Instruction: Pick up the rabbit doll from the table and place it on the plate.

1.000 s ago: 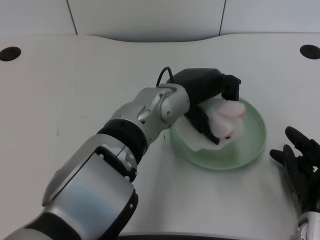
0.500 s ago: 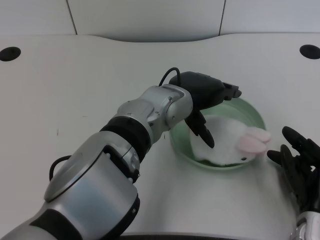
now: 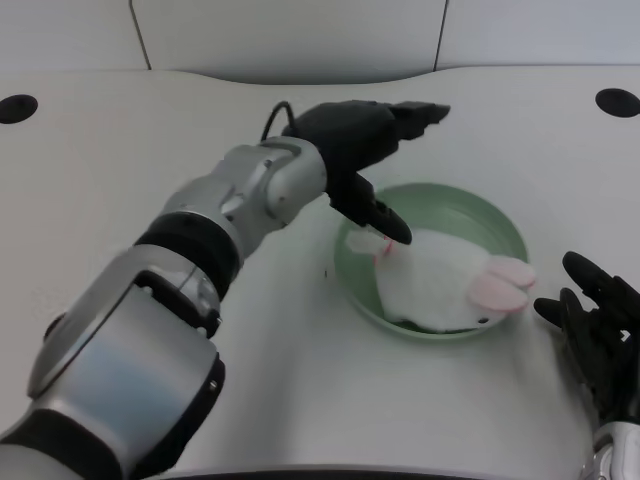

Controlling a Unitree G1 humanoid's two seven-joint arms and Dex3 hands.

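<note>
My left robot hand (image 3: 362,150) holds nothing now; its fingers are spread apart, some reaching toward the far edge of the bench (image 3: 120,180), one pointing down over the far-left rim of the plate (image 3: 505,225). That lowest fingertip sits right at the rabbit doll's (image 3: 440,290) small white tail end, where a bit of pink shows; I cannot tell whether it touches the cloth or only hangs just above it.

A second ago my robot hand was closed around the doll, holding it over the plate. Half a second ago I had let go and the doll was already lying in the plate, with my fingers just above its body. Since then my hand has pulled up and back toward the far-left side, and my forearm (image 3: 235,205) has swung leftward with it, so most of the plate's round shape is now uncovered.

The rabbit doll lies on its side inside the green plate, filling the near half of it. Its white body points left, and its pink ears (image 3: 500,288) reach to the right rim, slightly overhanging it. It has not shifted since I released it.

The plate stands on the right half of the bench, about midway between the near and far edges. My right hand (image 3: 600,335) rests near the right near corner, just beside the plate.
</note>
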